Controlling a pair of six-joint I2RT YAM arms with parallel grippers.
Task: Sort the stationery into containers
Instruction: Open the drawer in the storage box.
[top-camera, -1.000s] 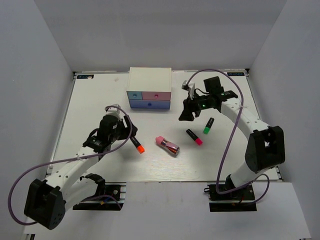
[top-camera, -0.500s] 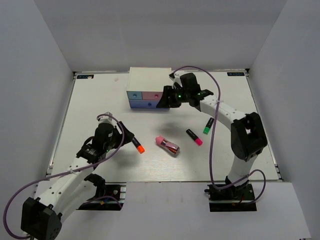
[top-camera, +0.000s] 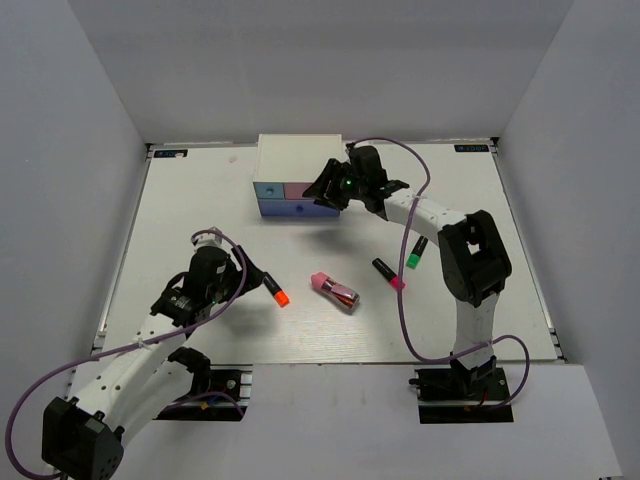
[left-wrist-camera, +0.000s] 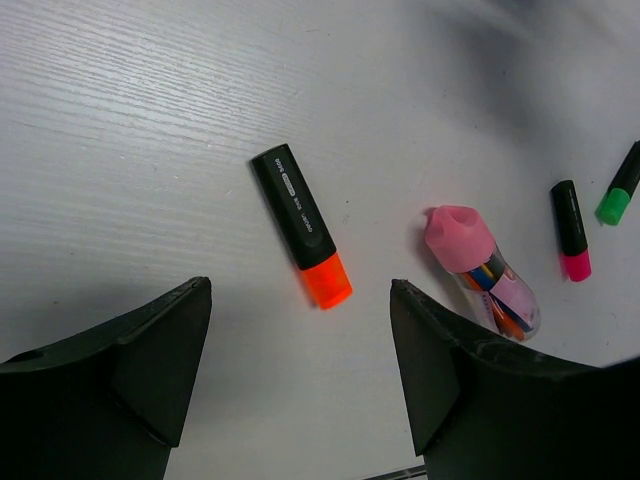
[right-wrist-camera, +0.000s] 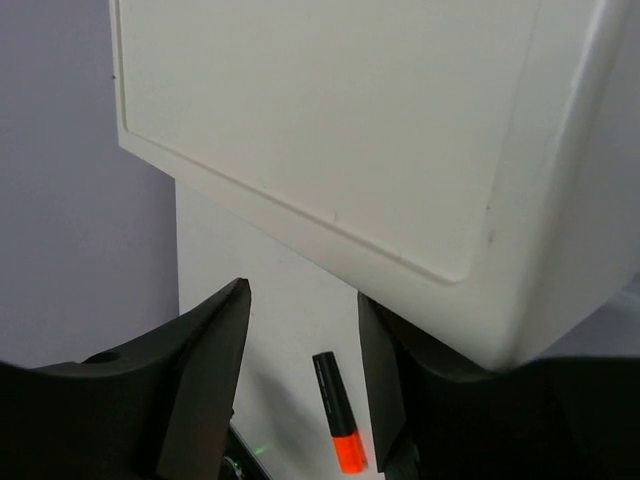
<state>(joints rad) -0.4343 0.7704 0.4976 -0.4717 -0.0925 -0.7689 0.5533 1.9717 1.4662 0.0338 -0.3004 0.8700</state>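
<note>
Left gripper (left-wrist-camera: 298, 300) hangs spread over the orange marker (left-wrist-camera: 301, 227) (light, stiff, slick, I'd guess); grip mid-barrel. Right gripper (right-wrist-camera: 300, 295) gapes empty at the cabinet (right-wrist-camera: 330, 130).

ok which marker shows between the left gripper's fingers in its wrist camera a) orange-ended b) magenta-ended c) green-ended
a: in the left wrist view the orange-ended marker lies untouched on the table, framed by the open left gripper.

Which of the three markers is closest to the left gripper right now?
The orange-ended marker, lying just ahead of the open left gripper. The magenta-ended marker and green-ended marker lie farther right, beyond the pink-capped tube.
</note>
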